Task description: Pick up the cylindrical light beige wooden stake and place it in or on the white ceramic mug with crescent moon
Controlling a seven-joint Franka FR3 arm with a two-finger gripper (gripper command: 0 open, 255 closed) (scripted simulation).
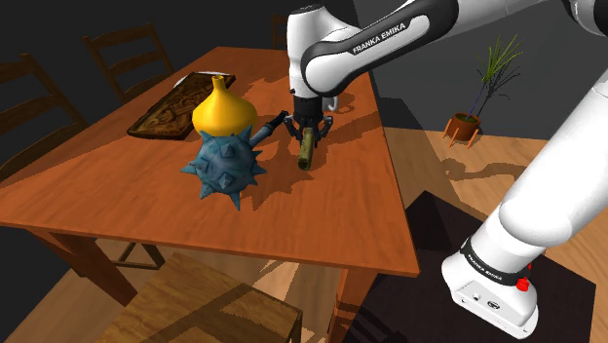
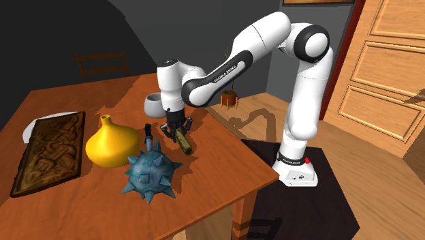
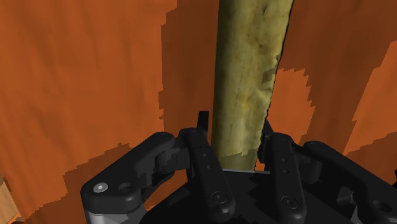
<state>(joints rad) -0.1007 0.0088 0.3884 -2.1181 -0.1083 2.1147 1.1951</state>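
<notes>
The stake is a mottled beige-olive cylinder running away from the hand over the orange-brown table. My black gripper has one finger pressed to each of its sides, shut on its near end. In the shoulder view the stake slants down from the gripper, its low end at or just above the tabletop. In the second exterior view the stake points toward the table's near edge. The white mug stands just behind the gripper, partly hidden by the arm.
A blue spiked ball with a dark handle lies close beside the stake. Behind it stands a yellow gourd-shaped vase, then a carved brown board. Chairs line the table's far side. A potted plant sits on the floor.
</notes>
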